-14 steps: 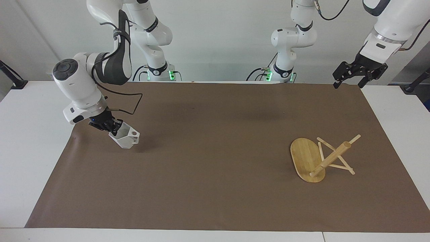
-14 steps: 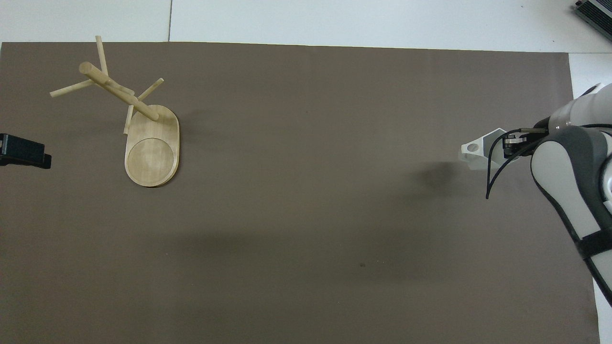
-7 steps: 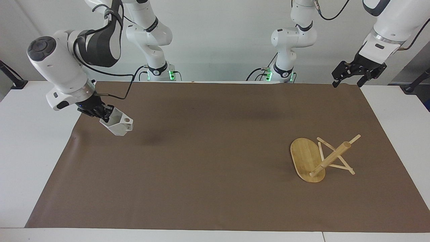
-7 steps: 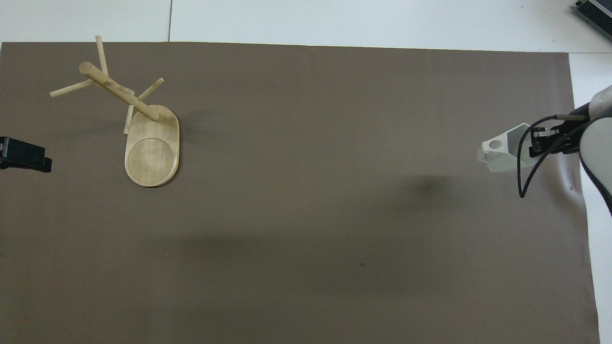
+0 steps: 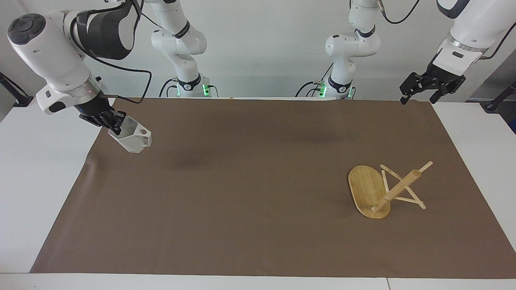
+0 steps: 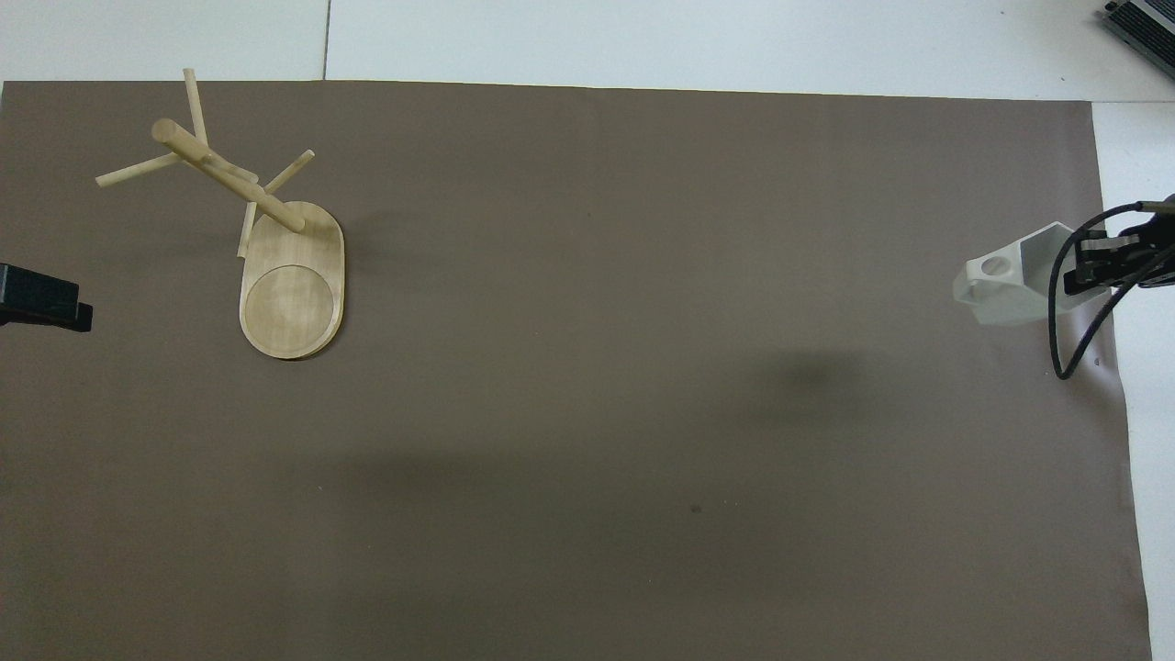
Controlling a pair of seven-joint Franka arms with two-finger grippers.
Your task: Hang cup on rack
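The white faceted cup (image 5: 131,137) hangs tilted in the air, held by its rim in my right gripper (image 5: 115,124). It is over the brown mat's edge at the right arm's end of the table. Its blocky handle with the round hole points toward the table's middle. In the overhead view the cup (image 6: 1005,285) and the right gripper (image 6: 1088,266) show at the mat's edge. The bamboo rack (image 5: 365,189) stands on its oval base at the left arm's end, also seen in the overhead view (image 6: 292,294). My left gripper (image 5: 417,96) is open and empty, raised over the middle of the mat's edge at the left arm's end.
A brown mat (image 5: 258,225) covers most of the white table (image 5: 32,193). The left gripper's tip (image 6: 41,298) shows at the overhead view's edge, beside the rack. The mat's edge curls up slightly under the cup.
My right gripper has lifted the cup higher and carried it outward, toward the right arm's end of the table. The left gripper and the rack have stayed put.
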